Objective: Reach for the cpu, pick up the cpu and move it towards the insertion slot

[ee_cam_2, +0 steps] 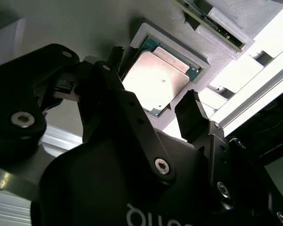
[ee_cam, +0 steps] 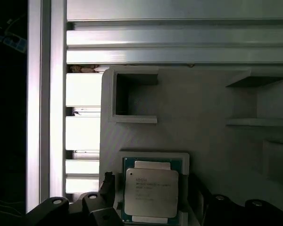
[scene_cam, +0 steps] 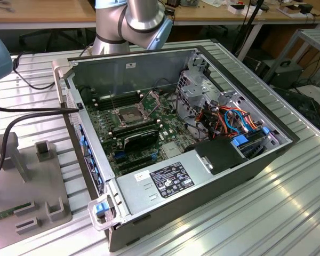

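The cpu [ee_cam_2: 153, 80] [ee_cam: 151, 193], a flat pale silvery square, lies in a shallow raised pocket of a grey fixture plate [ee_cam: 203, 103]. In both wrist views my gripper [ee_cam_2: 154, 82] [ee_cam: 152, 188] hangs just over it, open, with one black finger [ee_cam_2: 115, 54] on one side of the chip and the other finger [ee_cam_2: 193, 108] on the opposite side. I cannot tell whether the fingers touch the chip's edges. In the exterior view the insertion slot [scene_cam: 129, 114], a silvery frame with a dark centre, sits on the motherboard inside the open computer case [scene_cam: 229, 165].
The grey fixture plate [scene_cam: 37, 181] lies at the exterior view's left on the ribbed aluminium table [scene_cam: 266, 213], with upright blocks and a memory stick [ee_cam_2: 207, 21]. Black cables [scene_cam: 21, 109] cross the table beside the case. Drive cages and coloured wires fill the case's right half.
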